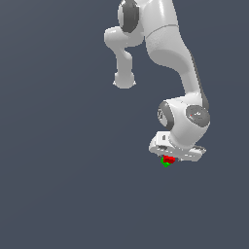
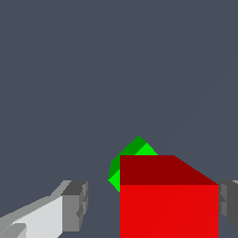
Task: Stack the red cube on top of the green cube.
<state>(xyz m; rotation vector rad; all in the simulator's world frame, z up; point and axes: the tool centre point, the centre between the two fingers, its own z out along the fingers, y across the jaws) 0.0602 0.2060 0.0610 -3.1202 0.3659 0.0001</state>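
In the wrist view the red cube (image 2: 168, 204) fills the foreground between my fingers. The green cube (image 2: 131, 155) shows partly behind and below it, turned at an angle. My gripper (image 2: 152, 204) is open: one finger (image 2: 75, 205) stands clearly apart from the red cube, while the other finger (image 2: 228, 204) is very close to its opposite side. In the exterior view the red cube (image 1: 169, 159) sits right under the hand (image 1: 177, 148), with the green cube (image 1: 165, 164) just beneath it. Whether the red cube rests on the green one I cannot tell.
A plain dark grey surface (image 1: 63, 185) surrounds the cubes. The white arm (image 1: 170, 44) rises above the hand toward the exterior view's top.
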